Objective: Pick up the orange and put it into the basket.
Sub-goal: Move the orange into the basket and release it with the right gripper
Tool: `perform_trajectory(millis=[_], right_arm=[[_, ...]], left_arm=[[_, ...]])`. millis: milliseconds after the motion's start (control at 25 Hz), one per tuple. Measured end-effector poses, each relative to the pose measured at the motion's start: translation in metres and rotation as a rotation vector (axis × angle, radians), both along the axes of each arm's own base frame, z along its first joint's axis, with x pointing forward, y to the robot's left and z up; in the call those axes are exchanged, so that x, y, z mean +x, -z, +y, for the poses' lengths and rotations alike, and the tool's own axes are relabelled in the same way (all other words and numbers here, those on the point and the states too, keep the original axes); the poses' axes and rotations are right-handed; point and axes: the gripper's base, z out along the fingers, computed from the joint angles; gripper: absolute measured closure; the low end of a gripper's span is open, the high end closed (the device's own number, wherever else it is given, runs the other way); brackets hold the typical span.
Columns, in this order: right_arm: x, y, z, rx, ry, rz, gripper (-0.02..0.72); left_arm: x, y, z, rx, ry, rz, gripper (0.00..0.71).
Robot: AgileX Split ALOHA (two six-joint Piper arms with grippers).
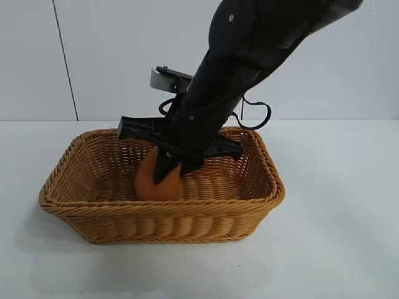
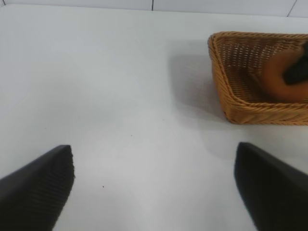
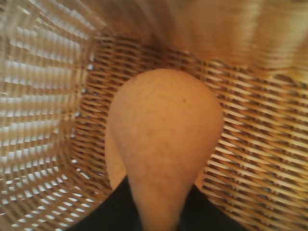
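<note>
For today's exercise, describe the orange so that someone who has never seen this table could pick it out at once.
Start at the white table and find the large tan wicker basket at its middle. Inside the basket, the right gripper comes down from above, its black jaws shut on the orange. It is the only thing in the basket: smooth, rounded and dull orange against the ribbed tan weave.

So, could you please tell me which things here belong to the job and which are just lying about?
Part of the job:
- orange, held in the right claw, down inside the basket
- basket

Not in use:
- left claw, open, parked over bare table
- nothing else lies loose
</note>
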Motion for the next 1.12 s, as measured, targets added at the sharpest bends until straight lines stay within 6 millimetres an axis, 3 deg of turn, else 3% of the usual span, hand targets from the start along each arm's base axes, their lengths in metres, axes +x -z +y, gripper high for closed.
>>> perform_trajectory(millis=[80, 160, 240, 360, 440, 600, 800, 960, 1120], right_arm=[[0.0, 0.0, 0.0, 0.002, 0.001, -0.001, 0.642], [-0.001, 0.0, 0.0, -0.002, -0.001, 0.005, 0.573], [-0.001, 0.0, 0.0, -0.005, -0.004, 0.014, 0.43], [-0.002, -0.001, -0.001, -0.011, -0.009, 0.023, 0.137], [-0.004, -0.004, -0.001, -0.015, -0.015, 0.031, 0.059], [-0.002, -0.023, -0.004, -0.052, -0.057, 0.062, 0.018], [0.013, -0.07, -0.009, -0.141, -0.101, 0.061, 0.009], [0.023, -0.103, -0.023, -0.265, -0.12, 0.06, 0.01], [0.038, -0.119, -0.041, -0.308, -0.063, 0.011, 0.01]], left_arm=[[0.0, 0.0, 0.0, 0.0, 0.0, 0.0, 0.065], [0.0, 0.0, 0.0, 0.0, 0.0, 0.0, 0.065], [0.0, 0.0, 0.0, 0.0, 0.0, 0.0, 0.065], [0.0, 0.0, 0.0, 0.0, 0.0, 0.0, 0.065], [0.0, 0.0, 0.0, 0.0, 0.0, 0.0, 0.065], [0.0, 0.0, 0.0, 0.0, 0.0, 0.0, 0.065], [0.0, 0.0, 0.0, 0.0, 0.0, 0.0, 0.065], [0.0, 0.0, 0.0, 0.0, 0.0, 0.0, 0.065], [0.0, 0.0, 0.0, 0.0, 0.0, 0.0, 0.065]])
